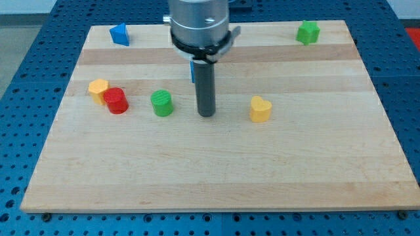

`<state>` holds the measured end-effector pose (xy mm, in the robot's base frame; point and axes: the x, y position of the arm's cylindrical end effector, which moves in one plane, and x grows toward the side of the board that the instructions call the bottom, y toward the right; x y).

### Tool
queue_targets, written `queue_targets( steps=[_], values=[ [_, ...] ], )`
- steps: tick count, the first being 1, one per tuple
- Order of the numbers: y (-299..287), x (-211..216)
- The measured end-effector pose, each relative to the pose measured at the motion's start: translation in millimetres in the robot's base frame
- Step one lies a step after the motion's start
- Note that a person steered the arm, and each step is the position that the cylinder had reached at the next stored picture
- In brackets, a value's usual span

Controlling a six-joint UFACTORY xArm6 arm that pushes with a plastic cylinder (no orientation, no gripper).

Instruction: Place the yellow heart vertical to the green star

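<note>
Your tip has no fingers, nothing grasped; it sits left of yellow heart. Swing below it, push up-right toward green star.

The arm is cut off by the view's top edge at twelve o'clock, so only its grey lower housing and the dark rod show. Behind the rod, at about eleven o'clock from my tip, a blue block shows only as a thin sliver; its shape cannot be told. The red block overlaps the lower right side of the yellow block at nine o'clock on the board, hiding that part. The blue pegboard surface around the wooden board shows its left and right edges in the view's upper corners.
</note>
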<state>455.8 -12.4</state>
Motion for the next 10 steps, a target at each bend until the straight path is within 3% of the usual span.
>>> queue_targets(
  steps=[5,10],
  values=[
    [169.7,-2.2],
    [164.2,-21.4]
  ],
)
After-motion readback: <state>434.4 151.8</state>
